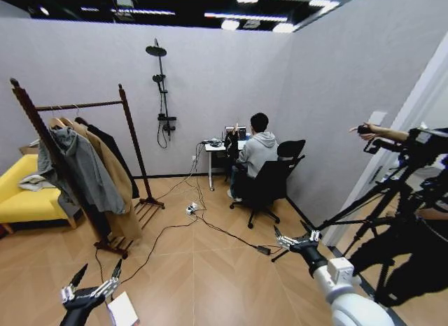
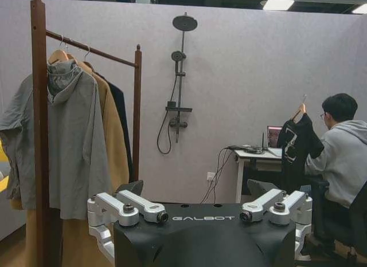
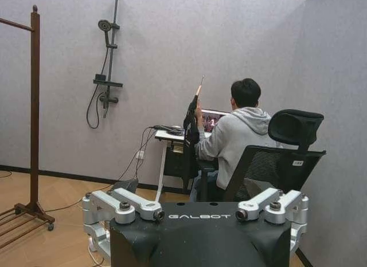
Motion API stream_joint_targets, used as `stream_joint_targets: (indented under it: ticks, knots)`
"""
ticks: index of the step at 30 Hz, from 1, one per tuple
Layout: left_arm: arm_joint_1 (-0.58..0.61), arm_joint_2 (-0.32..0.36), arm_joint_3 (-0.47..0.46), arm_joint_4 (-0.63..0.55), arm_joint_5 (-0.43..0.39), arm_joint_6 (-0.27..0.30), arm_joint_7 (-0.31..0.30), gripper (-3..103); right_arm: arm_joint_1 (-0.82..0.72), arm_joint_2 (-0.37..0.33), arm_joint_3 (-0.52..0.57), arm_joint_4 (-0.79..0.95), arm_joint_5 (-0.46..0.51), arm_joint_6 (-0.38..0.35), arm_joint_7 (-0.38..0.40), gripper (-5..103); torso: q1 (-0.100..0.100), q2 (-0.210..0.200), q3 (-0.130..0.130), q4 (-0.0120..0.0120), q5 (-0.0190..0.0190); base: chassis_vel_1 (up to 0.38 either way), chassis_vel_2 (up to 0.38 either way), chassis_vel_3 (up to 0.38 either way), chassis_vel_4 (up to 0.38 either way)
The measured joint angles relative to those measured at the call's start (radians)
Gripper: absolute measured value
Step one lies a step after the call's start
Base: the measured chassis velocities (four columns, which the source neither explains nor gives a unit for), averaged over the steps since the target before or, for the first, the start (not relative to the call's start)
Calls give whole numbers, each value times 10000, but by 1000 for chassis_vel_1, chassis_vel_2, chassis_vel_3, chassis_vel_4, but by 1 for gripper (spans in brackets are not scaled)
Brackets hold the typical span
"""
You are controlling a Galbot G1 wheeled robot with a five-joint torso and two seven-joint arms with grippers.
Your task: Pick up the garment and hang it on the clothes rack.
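Note:
The garment [image 1: 231,141], a black T-shirt with a white print, hangs on a hanger that a seated person's hand holds up at the far desk; it also shows in the left wrist view [image 2: 295,144] and, edge-on, in the right wrist view [image 3: 190,115]. The clothes rack [image 1: 84,105] of dark reddish wood stands at the left [image 2: 39,106] [image 3: 35,106]. My left gripper [image 1: 96,275] is low at the front left, open and empty. My right gripper [image 1: 292,236] hovers open at the front right, far from the garment.
A grey hooded jacket [image 1: 84,165], a tan coat [image 1: 115,175] and a black jacket hang on the rack. A yellow sofa [image 1: 21,196] stands behind it. Cables [image 1: 199,217] cross the floor. An office chair [image 1: 269,182] and a tripod [image 1: 378,207] stand to the right.

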Motion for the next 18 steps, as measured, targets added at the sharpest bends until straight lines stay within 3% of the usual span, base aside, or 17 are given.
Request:
stream_joint_targets:
  ticks: [18]
  knots:
    - [0, 0, 0, 0, -1, 0, 0, 100, 46, -121, -169, -348, -314, 329, -297, 100, 0, 0, 0, 0, 0, 0, 0, 0, 0]
